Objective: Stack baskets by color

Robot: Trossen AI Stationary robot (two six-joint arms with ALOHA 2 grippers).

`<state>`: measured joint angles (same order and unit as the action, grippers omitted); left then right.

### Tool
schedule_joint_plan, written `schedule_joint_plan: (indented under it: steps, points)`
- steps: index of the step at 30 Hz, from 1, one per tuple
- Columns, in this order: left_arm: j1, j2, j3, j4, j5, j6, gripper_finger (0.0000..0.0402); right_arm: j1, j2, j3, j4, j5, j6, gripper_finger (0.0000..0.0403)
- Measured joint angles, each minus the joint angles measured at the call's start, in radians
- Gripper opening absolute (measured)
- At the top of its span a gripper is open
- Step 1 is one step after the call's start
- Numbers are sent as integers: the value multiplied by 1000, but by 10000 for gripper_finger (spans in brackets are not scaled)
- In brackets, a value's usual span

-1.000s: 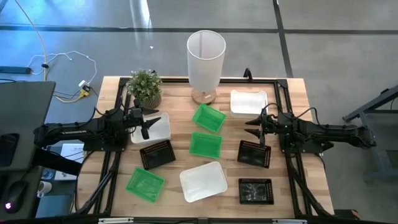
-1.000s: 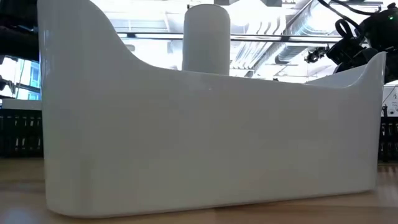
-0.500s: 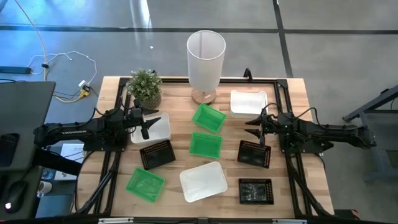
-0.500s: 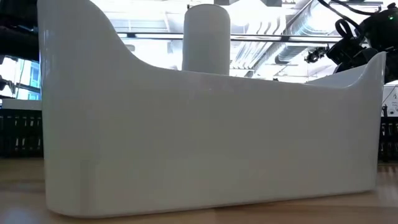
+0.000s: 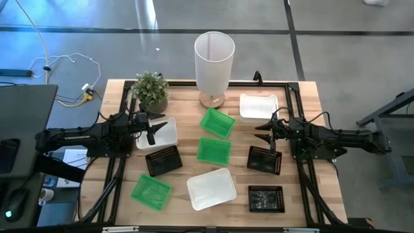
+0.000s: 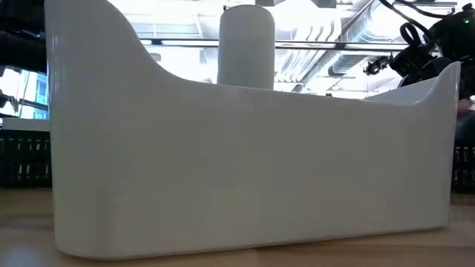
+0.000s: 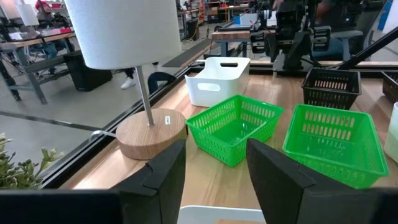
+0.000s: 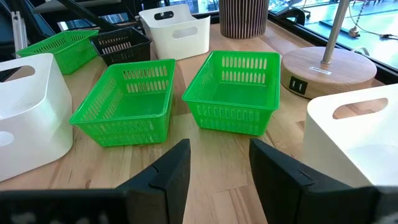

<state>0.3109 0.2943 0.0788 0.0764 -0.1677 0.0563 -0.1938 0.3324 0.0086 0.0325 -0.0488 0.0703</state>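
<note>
Nine baskets lie scattered on the wooden table. Green ones sit at the middle [image 5: 217, 122], just below it [image 5: 213, 150] and front left [image 5: 151, 192]. Black ones are at left-centre [image 5: 163, 160], right-centre [image 5: 264, 159] and front right [image 5: 266, 199]. White ones sit at the back right [image 5: 258, 106], front middle [image 5: 211, 188] and left [image 5: 163, 134]. My left gripper [image 5: 155, 129] hovers open over the left white basket, holding nothing [image 7: 214, 180]. Above the right-centre black basket, my right gripper [image 5: 265, 133] is open and empty [image 8: 217, 180]. The front white basket [image 6: 245, 163] fills the low view.
A white lamp [image 5: 214, 58] on a round wooden base [image 7: 149, 130] stands at the back middle. A potted plant [image 5: 151, 90] is at the back left. Black frame rails run along both table sides.
</note>
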Motion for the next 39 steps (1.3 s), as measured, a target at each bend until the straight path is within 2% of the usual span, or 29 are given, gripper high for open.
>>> schedule_joint_plan:
  steps: [13, 22, 27, 32, 39]
  points:
    - [0, 0, 0, 0, 0, 0, 156, 0, 0, 0, 0, 0, -2, 151]
    - [0, 0, 0, 0, 12, -6, 156, 0, 0, 0, 1, 0, 221, 151]
    - [0, 0, 0, 0, 14, -80, 156, 0, 0, 0, 18, 0, 244, 151]
    - [0, 0, 0, 0, 14, -189, 156, 0, 0, 0, 131, -13, 241, 151]
    - [0, 0, 0, 1, 13, -267, 156, 0, -1, 53, 198, -33, 156, 151]
